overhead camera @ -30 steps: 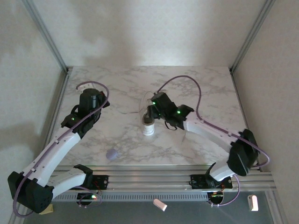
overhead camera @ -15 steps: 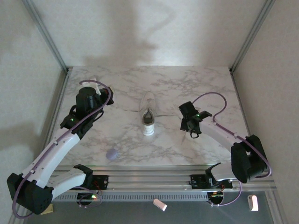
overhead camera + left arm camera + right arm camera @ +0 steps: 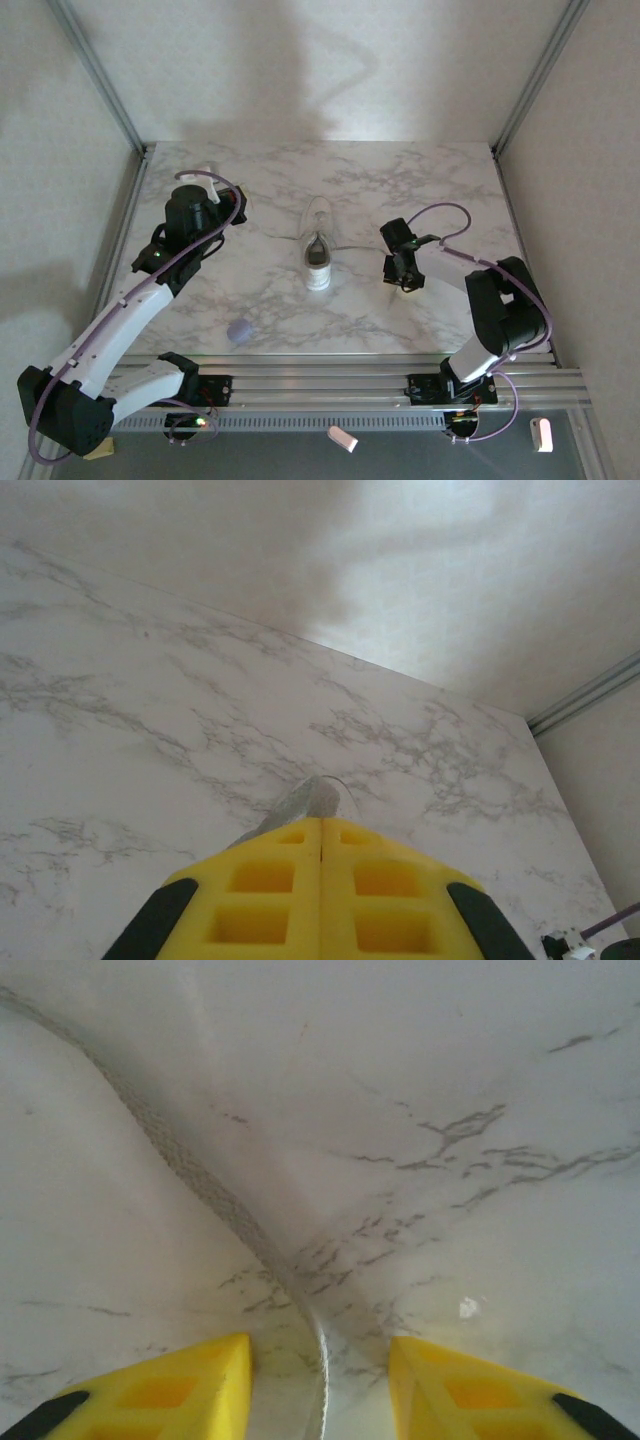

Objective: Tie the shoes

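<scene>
The sneaker (image 3: 318, 252) lies in the middle of the marble table (image 3: 450, 190), toe towards the far wall; from above its thin laces are hard to trace. In the right wrist view one lace (image 3: 190, 1175) curves across the marble and passes between the fingers of the right gripper (image 3: 318, 1360), which stand well apart. The left gripper (image 3: 321, 825) is closed on nothing, high above the table; beyond it shows the sneaker's pale toe, and its fingers hide the rest. A lavender blob (image 3: 240, 331) sits near the front edge.
</scene>
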You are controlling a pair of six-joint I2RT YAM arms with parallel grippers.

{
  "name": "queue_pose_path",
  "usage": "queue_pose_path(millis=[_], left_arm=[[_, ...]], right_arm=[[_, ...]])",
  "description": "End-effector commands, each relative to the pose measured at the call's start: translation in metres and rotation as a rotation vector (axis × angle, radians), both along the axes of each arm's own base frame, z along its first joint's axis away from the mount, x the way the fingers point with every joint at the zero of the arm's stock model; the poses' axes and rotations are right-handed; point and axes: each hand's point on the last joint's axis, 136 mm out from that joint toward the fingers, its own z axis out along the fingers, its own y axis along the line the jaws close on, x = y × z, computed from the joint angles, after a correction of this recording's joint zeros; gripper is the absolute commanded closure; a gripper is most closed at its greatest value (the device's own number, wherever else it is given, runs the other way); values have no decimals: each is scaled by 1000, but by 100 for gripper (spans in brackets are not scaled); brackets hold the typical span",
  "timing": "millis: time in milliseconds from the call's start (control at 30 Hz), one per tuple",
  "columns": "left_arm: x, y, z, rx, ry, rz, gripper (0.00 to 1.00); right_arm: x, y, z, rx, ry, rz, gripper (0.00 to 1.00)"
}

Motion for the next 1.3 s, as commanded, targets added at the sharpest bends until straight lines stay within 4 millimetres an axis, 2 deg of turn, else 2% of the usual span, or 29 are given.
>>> queue_pose_path(millis=[0, 67, 200, 267, 333, 467, 733, 933, 1133, 1267], left_arm=[[-3, 1, 2, 15, -17, -2, 100], [-4, 3, 1, 17, -16, 5, 100], [-4, 6, 1, 22, -9, 25, 100], [-4, 7, 4, 20, -13, 29, 100], [-5, 9, 8, 21, -21, 35, 100], [-5, 13, 12, 26, -27, 60, 100], [-5, 29, 21, 16, -42, 146, 100], [-1, 38, 26, -16, -42, 187, 100], [5, 43, 24, -48, -21, 186, 100], [12, 51, 18, -66, 8, 186, 100]], right_arm=[[3, 2, -8, 26, 14, -2, 63], [3, -1, -9, 19, 15, -5, 69], [2, -6, -8, 13, 11, -23, 90], [4, -9, 0, 1, -14, -29, 98], [8, -10, 16, 8, -66, -25, 100], [19, 3, 70, 90, -214, 46, 100], [32, 46, 222, 266, -526, 253, 100], [37, 86, 315, 342, -686, 405, 100], [38, 142, 376, 424, -772, 561, 100], [30, 185, 390, 426, -775, 683, 100]])
